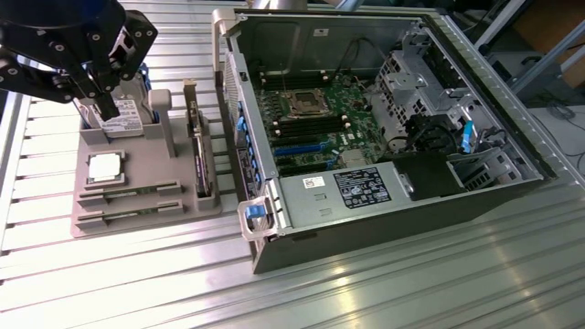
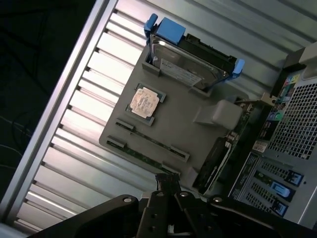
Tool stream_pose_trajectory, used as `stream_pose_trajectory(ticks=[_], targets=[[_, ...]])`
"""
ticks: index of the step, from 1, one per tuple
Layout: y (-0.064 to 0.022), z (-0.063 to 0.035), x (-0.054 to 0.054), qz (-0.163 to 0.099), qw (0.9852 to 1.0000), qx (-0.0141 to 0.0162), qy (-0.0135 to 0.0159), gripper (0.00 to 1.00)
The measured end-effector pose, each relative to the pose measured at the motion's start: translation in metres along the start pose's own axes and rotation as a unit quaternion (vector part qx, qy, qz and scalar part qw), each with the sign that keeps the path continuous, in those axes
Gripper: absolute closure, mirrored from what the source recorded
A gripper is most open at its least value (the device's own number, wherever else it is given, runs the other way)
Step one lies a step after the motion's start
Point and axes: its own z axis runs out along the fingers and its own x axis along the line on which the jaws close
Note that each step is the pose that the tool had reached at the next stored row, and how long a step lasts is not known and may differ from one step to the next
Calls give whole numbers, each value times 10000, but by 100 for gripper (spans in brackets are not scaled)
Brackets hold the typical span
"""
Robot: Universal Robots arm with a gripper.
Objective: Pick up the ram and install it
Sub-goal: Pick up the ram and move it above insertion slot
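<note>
Sitting slotted in grey tray (image 1: 160, 168), thin dark-green ram (image 1: 128, 195), tool (image 1: 108, 110) pinched together, holding nothing.

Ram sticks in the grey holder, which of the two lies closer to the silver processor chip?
The ram stick in the slot beside the processor chip. The other stick sits one slot further out, along the edge of the holder.

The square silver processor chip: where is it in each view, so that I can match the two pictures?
Exterior view: the processor chip lies flat on the grey holder, at the exterior view's left, between the hard drive and the two ram sticks.
Wrist view: the processor chip lies on the same grey holder, again between the hard drive and the ram sticks.
Shared landmark: the hard drive, standing on edge in the holder.
</note>
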Motion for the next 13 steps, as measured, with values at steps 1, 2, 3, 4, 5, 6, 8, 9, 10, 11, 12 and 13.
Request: stream_pose_trajectory(ticks=[1, 2, 3, 4, 5, 6, 8, 9, 10, 11, 12, 13], targets=[[0, 0, 0, -50, 10000, -1, 2, 89], [0, 0, 0, -109, 9999, -2, 3, 89], [0, 0, 0, -146, 9999, -2, 4, 89], [0, 0, 0, -194, 9998, -3, 6, 89], [0, 0, 0, -217, 9998, -4, 7, 89], [0, 0, 0, -239, 9997, -4, 7, 89], [0, 0, 0, -324, 9995, -4, 10, 89], [0, 0, 0, -369, 9993, -4, 12, 89], [0, 0, 0, -413, 9991, -3, 14, 89], [0, 0, 0, -446, 9990, -3, 15, 89], [0, 0, 0, -478, 9989, -3, 17, 89], [0, 0, 0, -508, 9987, -2, 18, 89]])
